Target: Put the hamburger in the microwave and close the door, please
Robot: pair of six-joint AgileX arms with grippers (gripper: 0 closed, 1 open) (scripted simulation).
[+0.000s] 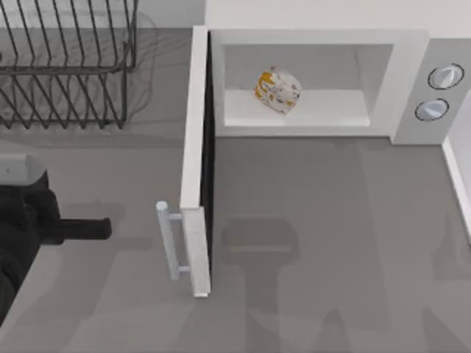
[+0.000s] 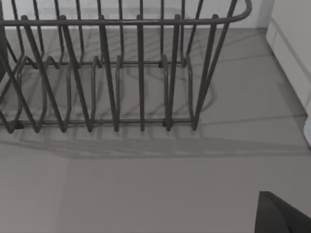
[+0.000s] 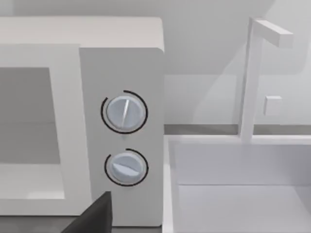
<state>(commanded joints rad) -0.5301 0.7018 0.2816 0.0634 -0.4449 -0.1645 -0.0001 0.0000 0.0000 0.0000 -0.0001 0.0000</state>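
The hamburger (image 1: 277,90), a whitish lump with orange blotches, sits inside the microwave (image 1: 408,73) on the cavity floor. The door (image 1: 196,147) stands wide open, swung out toward the table's front, with its pale bar handle (image 1: 168,243) on the left face. My left gripper (image 1: 103,229) hovers low at the table's left, pointing at the handle and a short gap away from it. A dark part of my right gripper (image 3: 95,216) shows in the right wrist view, in front of the microwave's knob panel (image 3: 124,111).
A black wire rack (image 1: 66,66) stands at the back left, close ahead in the left wrist view (image 2: 121,73). A white basin (image 3: 233,160) with an upright white post (image 3: 250,77) lies right of the microwave. Bare grey tabletop (image 1: 331,243) spreads before the cavity.
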